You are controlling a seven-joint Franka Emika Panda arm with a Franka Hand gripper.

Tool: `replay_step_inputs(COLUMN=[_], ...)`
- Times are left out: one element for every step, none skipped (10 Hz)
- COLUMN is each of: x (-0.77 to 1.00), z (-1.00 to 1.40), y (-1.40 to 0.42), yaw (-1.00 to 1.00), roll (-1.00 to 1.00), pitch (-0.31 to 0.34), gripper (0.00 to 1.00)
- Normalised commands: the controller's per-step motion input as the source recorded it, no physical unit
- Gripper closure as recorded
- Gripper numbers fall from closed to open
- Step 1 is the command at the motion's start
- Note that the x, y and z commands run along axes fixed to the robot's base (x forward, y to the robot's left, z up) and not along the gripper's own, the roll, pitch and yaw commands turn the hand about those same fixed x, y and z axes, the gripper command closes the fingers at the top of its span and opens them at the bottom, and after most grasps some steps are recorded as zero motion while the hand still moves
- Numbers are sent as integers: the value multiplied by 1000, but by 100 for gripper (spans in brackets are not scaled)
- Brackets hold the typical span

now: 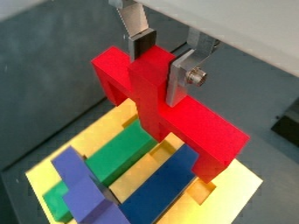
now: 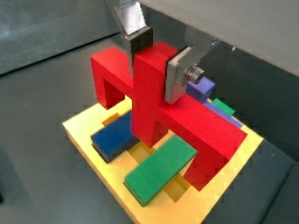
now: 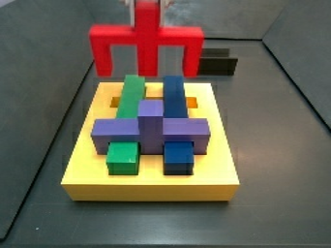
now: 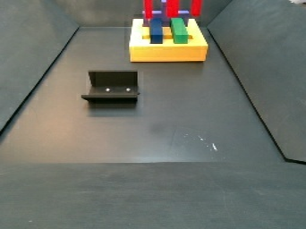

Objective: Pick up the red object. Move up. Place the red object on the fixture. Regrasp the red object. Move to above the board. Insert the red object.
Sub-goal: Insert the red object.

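The red object (image 1: 176, 109) is a comb-shaped piece with a central stem and downward prongs. My gripper (image 1: 160, 63) is shut on its stem, which also shows in the other wrist view (image 2: 158, 61). It hangs upright over the far end of the yellow board (image 3: 149, 179), with its prongs (image 3: 146, 48) still above the board's top. They do not yet sit in the slots. In a side view the red object (image 4: 174, 9) hangs above the board (image 4: 167, 52). The fingers (image 2: 176, 77) are silver plates pressed on both sides of the stem.
The board carries a green piece (image 3: 131, 94), a blue piece (image 3: 173, 97) and a purple cross piece (image 3: 149, 126). The fixture (image 4: 111, 87) stands on the dark floor, apart from the board, and also shows behind the board (image 3: 218, 63). Dark walls enclose the floor.
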Motion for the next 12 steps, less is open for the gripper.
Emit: replay_step_inputs(x=[97, 457, 329, 231, 111, 34, 0, 0, 0, -31, -163, 0], z=[-311, -43, -3, -20, -109, -174, -140, -143, -169, -191, -254, -114], y=[-194, -194, -17, 0, 0, 9, 0, 0, 0, 0, 0, 0], yaw=[214, 103, 0, -171, -234, -249, -246, -189, -129, -91, -71, 0], roll=[0, 57, 0, 0, 143, 221, 286, 247, 216, 271, 213, 57], pitch=[-124, 0, 20, 29, 64, 60, 67, 37, 0, 0, 0, 0], gripper=[100, 100, 100, 100, 100, 100, 100, 100, 100, 100, 100, 100])
